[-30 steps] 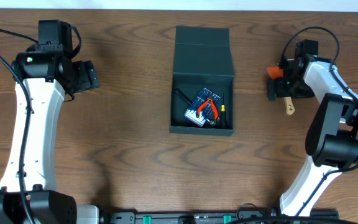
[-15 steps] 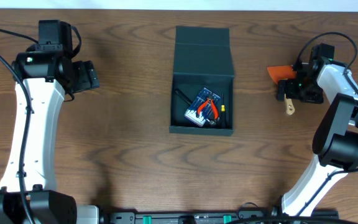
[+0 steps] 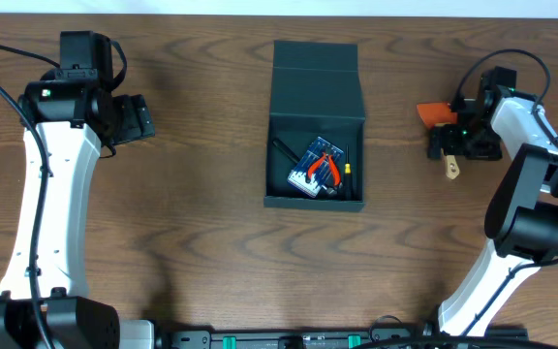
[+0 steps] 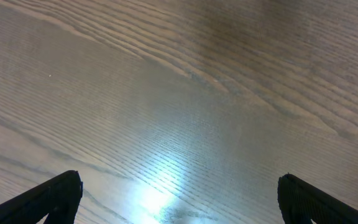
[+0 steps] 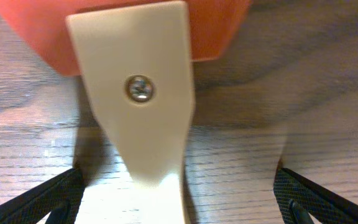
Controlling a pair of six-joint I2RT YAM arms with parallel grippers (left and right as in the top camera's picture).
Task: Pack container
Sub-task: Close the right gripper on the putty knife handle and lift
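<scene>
We see the container (image 3: 316, 92) open; right of it our right fingers (image 5: 306, 198) stand apart astride a scraper (image 5: 135, 112); left fingers (image 4: 53, 198) likewise apart

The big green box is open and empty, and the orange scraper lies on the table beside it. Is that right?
Not empty. The overhead view shows the container open with orange-handled pliers and a blue-and-white pack inside. The orange scraper does lie on the table beside it.

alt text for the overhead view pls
An open dark teal container sits mid-table, lid flapped back, small tools inside. The left end effector hangs open at far left; the right end effector is open over an orange-and-cream tool.
</scene>
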